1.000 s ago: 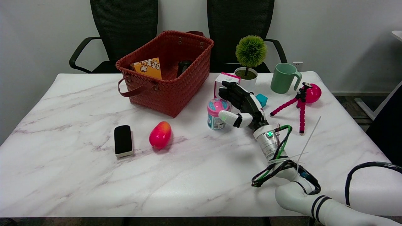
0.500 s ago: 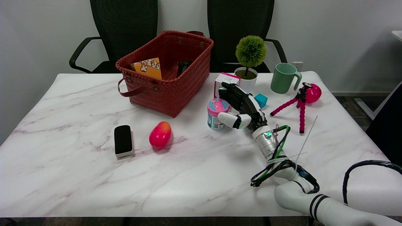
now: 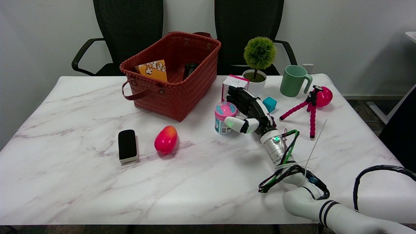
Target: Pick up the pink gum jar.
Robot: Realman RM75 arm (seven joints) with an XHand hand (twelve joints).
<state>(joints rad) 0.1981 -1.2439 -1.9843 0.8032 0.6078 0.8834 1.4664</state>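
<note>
Thing: jar (image 3: 223, 118), a small round gum jar.
Lid: pink, domed, with pale blue marks on top.
Body: teal and white printed label; the print is too small to read.
Pose: upright, lid on.
Place: standing on the white marbled surface (image 3: 97, 182), to the right of the red woven basket (image 3: 172, 74) and a little nearer the camera than the basket's right corner, apart from the basket.

Bright, even overhead light; soft shadows; sharp focus, slight grain.
</note>
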